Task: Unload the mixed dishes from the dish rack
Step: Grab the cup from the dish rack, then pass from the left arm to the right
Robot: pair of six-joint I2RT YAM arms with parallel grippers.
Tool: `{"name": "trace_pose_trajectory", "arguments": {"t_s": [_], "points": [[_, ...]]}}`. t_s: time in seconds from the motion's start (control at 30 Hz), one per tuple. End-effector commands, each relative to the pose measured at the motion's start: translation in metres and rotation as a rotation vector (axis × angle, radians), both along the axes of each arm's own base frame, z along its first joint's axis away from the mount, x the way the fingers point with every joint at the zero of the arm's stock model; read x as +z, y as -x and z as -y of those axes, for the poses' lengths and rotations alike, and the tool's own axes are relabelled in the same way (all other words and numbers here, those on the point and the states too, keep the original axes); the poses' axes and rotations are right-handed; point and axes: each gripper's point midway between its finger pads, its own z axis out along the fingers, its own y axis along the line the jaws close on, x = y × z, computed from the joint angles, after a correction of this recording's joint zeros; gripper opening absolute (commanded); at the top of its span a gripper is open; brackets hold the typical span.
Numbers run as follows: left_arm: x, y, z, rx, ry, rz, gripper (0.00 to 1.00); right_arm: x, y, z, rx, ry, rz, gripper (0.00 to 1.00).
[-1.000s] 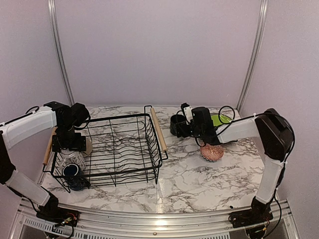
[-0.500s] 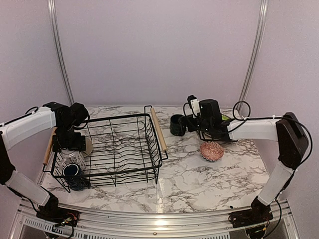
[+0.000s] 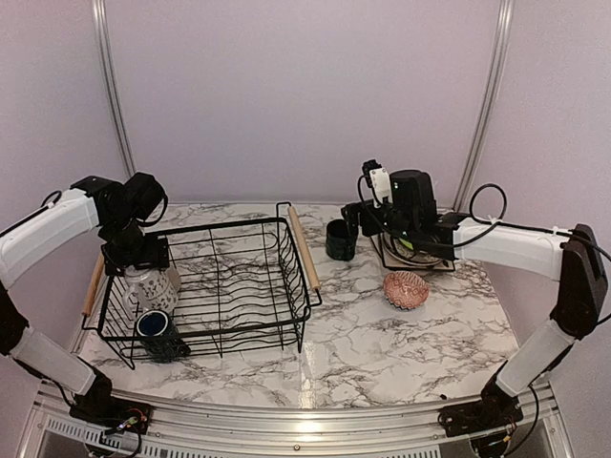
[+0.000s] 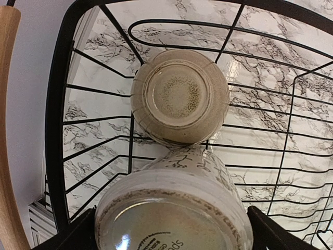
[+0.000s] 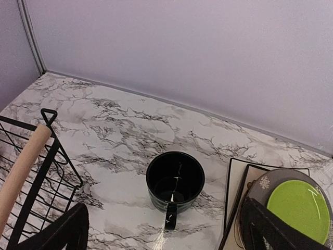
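Patterned mug (image 4: 174, 200) clamped in left pincer (image 4: 173, 224).

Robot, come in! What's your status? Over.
Left tool shut on patterned mug, over rack. Right tool open, near black mug. Tan mug just below; blue mug in rack.

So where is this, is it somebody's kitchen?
Probably not a real kitchen, more likely a robot test booth: plain walls and metal rails close in a marble-look table, a left arm and right arm are mounted at its near edge, and a dish rack sits on it.
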Motion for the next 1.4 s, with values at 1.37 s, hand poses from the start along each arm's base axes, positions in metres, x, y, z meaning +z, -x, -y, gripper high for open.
{"name": "trace_pose_trajectory", "arguments": {"t_s": [1.37], "points": [[0.222, -0.050, 0.128, -0.344, 0.842, 0.704, 0.00, 0.113, 0.111, -0.282, 1.063, -1.053, -0.402, 0.80]]}}
